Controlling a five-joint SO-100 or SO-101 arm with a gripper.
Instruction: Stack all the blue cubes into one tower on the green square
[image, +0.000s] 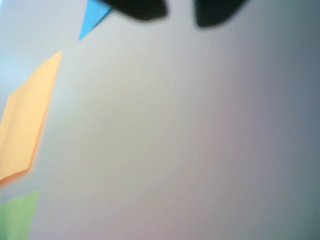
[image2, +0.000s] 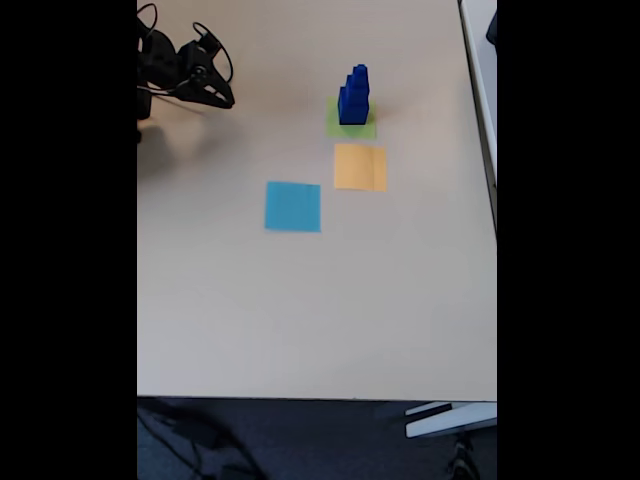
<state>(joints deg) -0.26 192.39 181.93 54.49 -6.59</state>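
Note:
The blue cubes stand as a stepped dark blue tower (image2: 353, 94) on the green square (image2: 351, 127) at the far middle of the table in the fixed view. My gripper (image2: 222, 98) hovers at the far left, well apart from the tower. In the blurred wrist view its two dark fingertips (image: 137, 7) enter from the top edge with a gap between them and nothing held, so the gripper (image: 180, 10) is open. A corner of the green square (image: 17, 217) shows at the bottom left of the wrist view; the tower is out of that view.
An orange square (image2: 360, 167) lies just in front of the green one, and a light blue square (image2: 293, 206) lies nearer the table's middle. Both squares appear in the wrist view, orange (image: 30, 125) and light blue (image: 95, 17). The table's front edge (image2: 320, 397) runs below.

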